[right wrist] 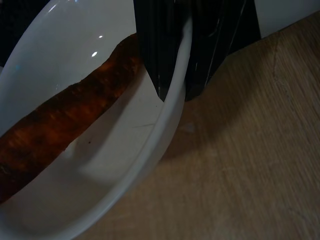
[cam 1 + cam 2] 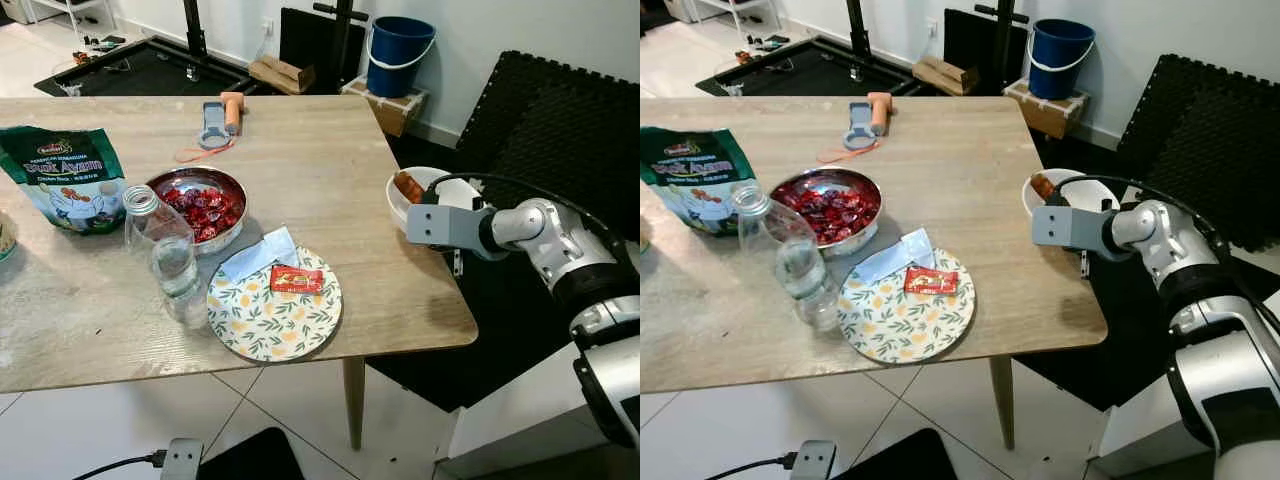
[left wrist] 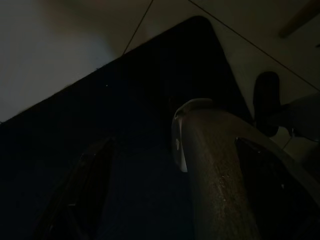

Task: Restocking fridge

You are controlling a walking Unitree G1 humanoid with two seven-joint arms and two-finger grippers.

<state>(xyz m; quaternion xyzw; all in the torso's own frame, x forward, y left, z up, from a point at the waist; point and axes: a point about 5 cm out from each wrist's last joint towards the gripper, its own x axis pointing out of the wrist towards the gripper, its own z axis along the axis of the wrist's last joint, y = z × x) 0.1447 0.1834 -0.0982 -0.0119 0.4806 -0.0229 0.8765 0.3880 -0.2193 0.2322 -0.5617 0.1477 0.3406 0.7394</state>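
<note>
From the left eye view, the right end effector (image 2: 413, 212) reaches to the round white ceramic bowl (image 2: 432, 182) at the far right edge of the pale wooden desk (image 2: 330, 160), an orange-brown carrot piece (image 2: 407, 186) lying inside. On the desk also sit a steel bowl of red wrapped sweets (image 2: 203, 207), a clear plastic bottle (image 2: 168, 255) and a floral round plate (image 2: 275, 306).

The right wrist view shows one black finger (image 1: 159, 45) inside the bowl's rim and the other outside, pinching the rim.

The left wrist view is dark; whether the left end effector (image 3: 165, 200) is open, I cannot tell.
</note>
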